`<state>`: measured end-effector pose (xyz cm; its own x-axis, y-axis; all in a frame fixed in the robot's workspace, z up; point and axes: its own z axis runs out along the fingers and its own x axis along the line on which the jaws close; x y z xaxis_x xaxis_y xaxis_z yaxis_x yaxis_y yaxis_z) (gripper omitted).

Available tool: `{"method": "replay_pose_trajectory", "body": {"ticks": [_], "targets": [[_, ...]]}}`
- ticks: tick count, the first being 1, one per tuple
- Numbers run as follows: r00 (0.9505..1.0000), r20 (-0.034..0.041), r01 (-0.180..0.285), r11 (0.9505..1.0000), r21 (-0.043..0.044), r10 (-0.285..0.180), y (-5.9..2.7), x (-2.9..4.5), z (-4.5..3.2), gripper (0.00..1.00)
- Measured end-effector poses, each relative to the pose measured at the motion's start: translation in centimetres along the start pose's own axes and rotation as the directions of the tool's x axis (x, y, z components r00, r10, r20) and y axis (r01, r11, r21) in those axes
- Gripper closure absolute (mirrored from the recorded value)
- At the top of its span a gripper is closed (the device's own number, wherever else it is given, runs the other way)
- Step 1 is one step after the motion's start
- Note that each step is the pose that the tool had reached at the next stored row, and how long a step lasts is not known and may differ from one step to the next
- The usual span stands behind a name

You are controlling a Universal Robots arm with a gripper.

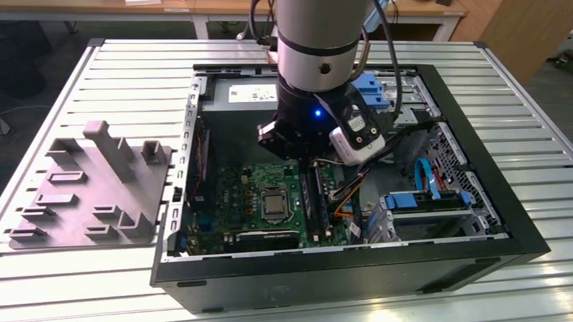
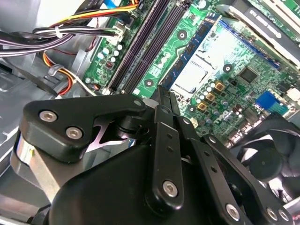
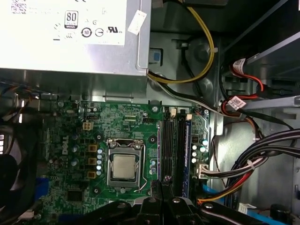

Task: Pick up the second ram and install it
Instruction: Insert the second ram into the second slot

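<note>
Case [image 1: 313, 282] lying on the table [image 1: 117, 60], in the exterior view.
The fixture [image 1: 90, 188] is sitting at the case's 9 o'clock. Inside, the supply [image 1: 240, 94] is lying at the board's [image 1: 237, 194] 12 o'clock and the slots [image 1: 312, 198] are running at the CPU's [image 1: 271, 204] 3 o'clock. In the first wrist view the gripper [image 3: 161, 180] is hanging over them.

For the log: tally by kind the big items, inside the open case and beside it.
Black open computer case: 1
Green motherboard: 1
Silver square processor: 1
Grey metal power-supply box: 1
Grey moulded plastic holder: 1
Total: 5
</note>
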<state>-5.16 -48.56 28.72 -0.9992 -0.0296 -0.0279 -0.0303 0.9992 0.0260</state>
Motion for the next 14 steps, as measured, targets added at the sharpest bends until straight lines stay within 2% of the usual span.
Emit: {"method": "replay_pose_trajectory", "body": {"ticks": [14], "targets": [[1.0,0.0025,0.0,1.0,0.0,0.0,-0.12,0.07,2.46,0.88]]}}
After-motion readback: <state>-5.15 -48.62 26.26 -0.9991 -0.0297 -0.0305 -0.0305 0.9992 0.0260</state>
